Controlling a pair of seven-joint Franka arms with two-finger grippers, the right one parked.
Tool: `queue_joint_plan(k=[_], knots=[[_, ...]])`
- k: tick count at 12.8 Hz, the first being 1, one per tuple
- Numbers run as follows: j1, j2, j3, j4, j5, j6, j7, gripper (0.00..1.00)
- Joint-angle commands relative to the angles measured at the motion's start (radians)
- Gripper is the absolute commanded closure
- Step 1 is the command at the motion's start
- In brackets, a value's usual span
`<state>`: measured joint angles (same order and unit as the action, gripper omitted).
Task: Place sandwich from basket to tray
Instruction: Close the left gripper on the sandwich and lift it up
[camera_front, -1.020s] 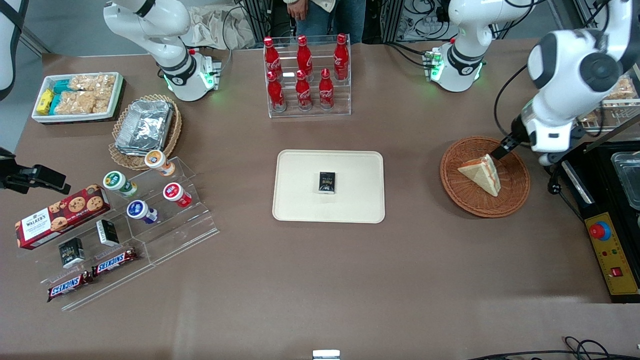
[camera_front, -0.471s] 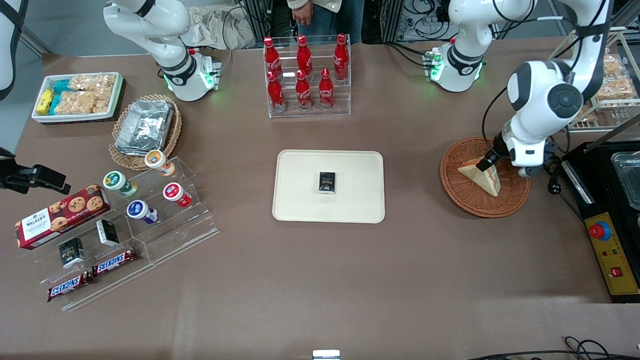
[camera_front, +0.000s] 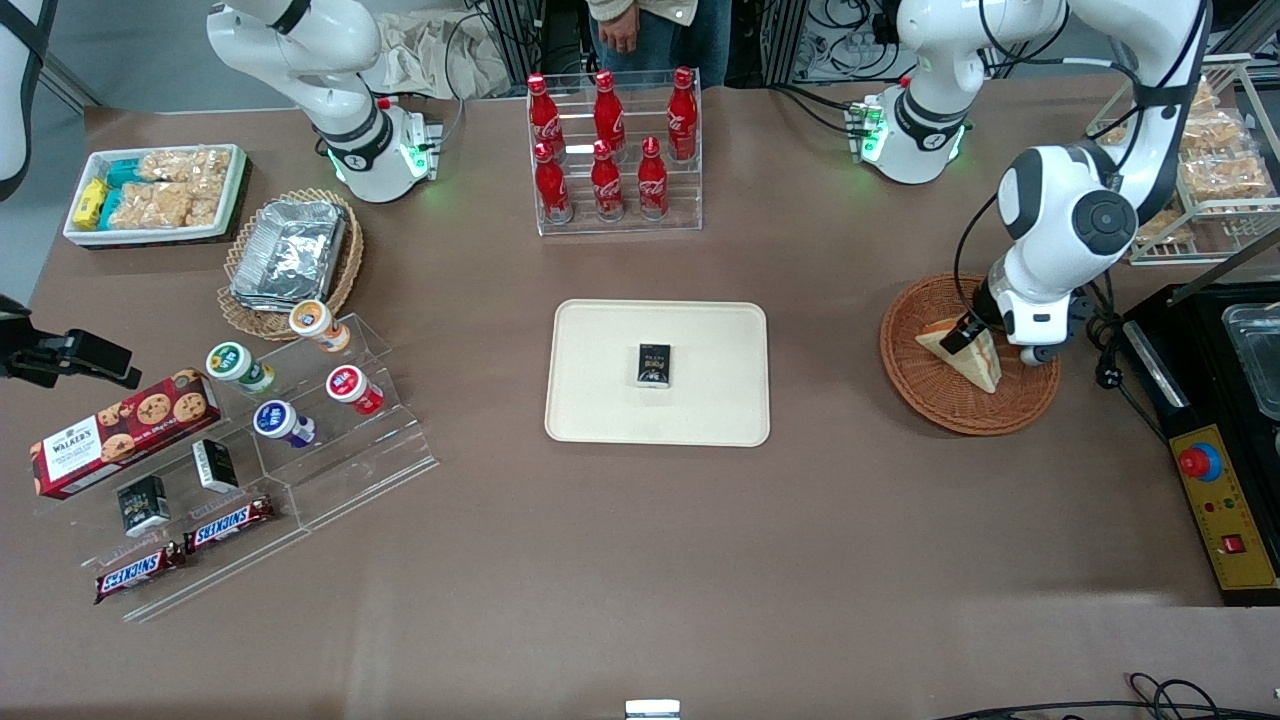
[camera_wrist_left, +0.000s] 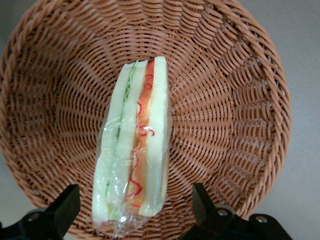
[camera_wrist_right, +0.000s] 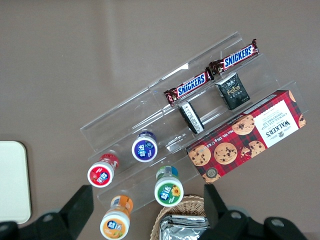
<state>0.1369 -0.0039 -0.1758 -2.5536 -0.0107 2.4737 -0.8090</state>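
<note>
The sandwich (camera_front: 978, 360), a plastic-wrapped white-bread wedge with red and green filling, lies in the round reddish-brown basket (camera_front: 958, 420) toward the working arm's end of the table. My left gripper (camera_front: 963, 336) hangs just above it, fingers pointing down. In the left wrist view the sandwich (camera_wrist_left: 135, 145) rests edge-up on the basket weave (camera_wrist_left: 225, 100). The gripper (camera_wrist_left: 134, 207) is open, with one dark finger (camera_wrist_left: 66, 205) on each side of the wedge's end, both clear of the wrap. The cream tray (camera_front: 600, 400) sits mid-table with a small dark box (camera_front: 655, 364) on it.
A black machine with a red button (camera_front: 1200, 462) stands beside the basket at the table's end. A wire rack of snack packets (camera_front: 1215, 170) is farther from the camera than the basket. A rack of red cola bottles (camera_front: 612, 150) stands past the tray.
The left arm has come straight down over the sandwich. The sandwich and basket have not moved.
</note>
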Motion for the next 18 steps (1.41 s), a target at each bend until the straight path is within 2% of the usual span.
queue_joint_plan(k=[1, 4, 5, 6, 8, 10, 13, 15, 17, 18], knots=[[0.001, 0.03, 0.001, -0.005, 0.009, 0.039, -0.022, 0.03], [0.007, 0.029, 0.003, -0.005, 0.012, 0.039, -0.019, 0.44], [0.01, 0.028, 0.003, -0.005, 0.012, 0.039, -0.019, 0.67], [0.01, 0.021, 0.004, -0.005, 0.014, 0.039, -0.018, 1.0], [0.0, -0.071, -0.001, 0.01, 0.015, -0.017, -0.007, 1.0], [-0.002, -0.158, -0.033, 0.085, 0.021, -0.199, 0.052, 1.0], [-0.025, -0.16, -0.098, 0.331, -0.001, -0.474, 0.126, 1.0], [-0.097, -0.136, -0.116, 0.453, -0.012, -0.59, 0.21, 1.0], [-0.202, -0.136, -0.117, 0.455, -0.076, -0.59, 0.269, 1.0], [-0.288, -0.119, -0.126, 0.455, -0.083, -0.57, 0.269, 1.0]])
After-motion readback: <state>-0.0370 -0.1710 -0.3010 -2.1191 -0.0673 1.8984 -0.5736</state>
